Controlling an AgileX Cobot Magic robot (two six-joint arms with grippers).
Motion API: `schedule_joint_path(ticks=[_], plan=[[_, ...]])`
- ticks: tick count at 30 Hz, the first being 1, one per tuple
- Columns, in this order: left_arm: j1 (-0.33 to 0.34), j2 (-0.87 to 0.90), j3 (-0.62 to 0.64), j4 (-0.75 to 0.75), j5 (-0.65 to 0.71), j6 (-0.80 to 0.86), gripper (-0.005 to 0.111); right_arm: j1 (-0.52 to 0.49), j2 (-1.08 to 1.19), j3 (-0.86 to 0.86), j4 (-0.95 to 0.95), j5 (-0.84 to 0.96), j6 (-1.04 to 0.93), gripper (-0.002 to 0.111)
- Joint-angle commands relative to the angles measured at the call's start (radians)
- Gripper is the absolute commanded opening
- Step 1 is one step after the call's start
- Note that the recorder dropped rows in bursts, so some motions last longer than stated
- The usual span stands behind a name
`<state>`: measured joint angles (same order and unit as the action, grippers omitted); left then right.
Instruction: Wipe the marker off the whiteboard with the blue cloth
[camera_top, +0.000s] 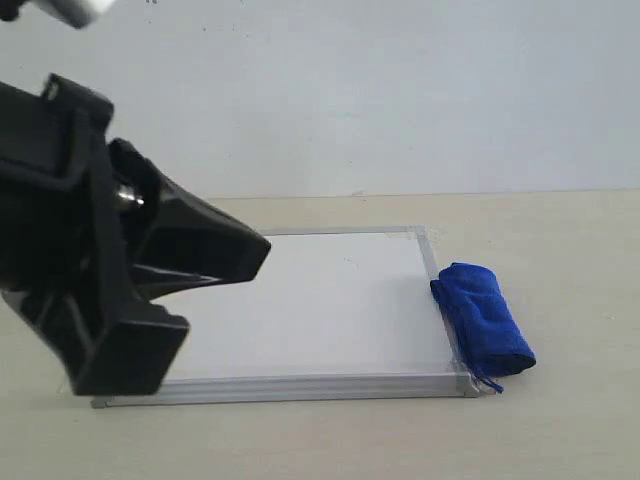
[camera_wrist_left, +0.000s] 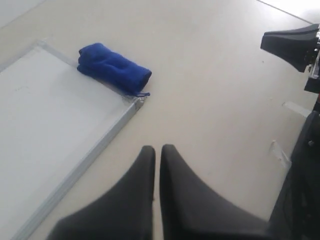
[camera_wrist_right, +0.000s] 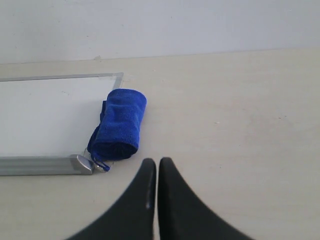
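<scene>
I find both sets of jaws closed and empty, the blue cloth (camera_top: 483, 318) lying rolled against the right frame of the whiteboard (camera_top: 330, 300) on the counter (camera_top: 570, 420), and I judge a careless pinch could snag that frame or unroll the bundle.

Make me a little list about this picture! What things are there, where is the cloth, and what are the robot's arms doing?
board: flat on the table
marker: no red lines visible; the left arm hides part of the board
cloth: blue, rolled up, lying along the board's right frame and touching it
left end effector: shut, empty, over the table off the board's corner
right end effector: shut, empty, apart from the cloth
</scene>
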<state>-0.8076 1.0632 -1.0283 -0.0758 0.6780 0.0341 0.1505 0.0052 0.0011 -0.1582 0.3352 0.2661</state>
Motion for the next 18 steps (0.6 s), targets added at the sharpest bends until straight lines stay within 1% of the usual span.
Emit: schedule_joint_path(ticks=[1,6,8,10,11,12,16,18], plan=[[-0.005,-0.054,0.004,-0.011,-0.007,-0.011,0.004,-0.002,-0.005,-0.001,-0.004,-0.002,-0.003,0.001],[-0.003,-0.111,0.015,0.036,-0.006,-0.009,0.004,-0.002,-0.005,-0.001,-0.004,-0.002,-0.003,0.001],[0.023,-0.148,0.047,0.076,-0.062,-0.009,0.004,-0.002,-0.005,-0.001,-0.004,-0.002,-0.003,0.001],[0.092,-0.189,0.113,0.076,-0.175,0.011,0.004,-0.002,-0.005,-0.001,-0.004,-0.002,-0.003,0.001],[0.142,-0.213,0.17,0.076,-0.259,0.011,0.004,-0.002,-0.005,-0.001,-0.004,-0.002,-0.003,0.001],[0.176,-0.229,0.212,0.076,-0.31,0.011,0.004,-0.002,-0.005,-0.001,-0.004,-0.002,-0.003,0.001],[0.306,-0.295,0.387,0.06,-0.492,0.008,0.004,-0.002,-0.005,-0.001,-0.004,-0.002,-0.003,0.001],[0.374,-0.341,0.472,0.029,-0.561,0.008,0.004,-0.002,-0.005,-0.001,-0.004,-0.002,-0.003,0.001]])
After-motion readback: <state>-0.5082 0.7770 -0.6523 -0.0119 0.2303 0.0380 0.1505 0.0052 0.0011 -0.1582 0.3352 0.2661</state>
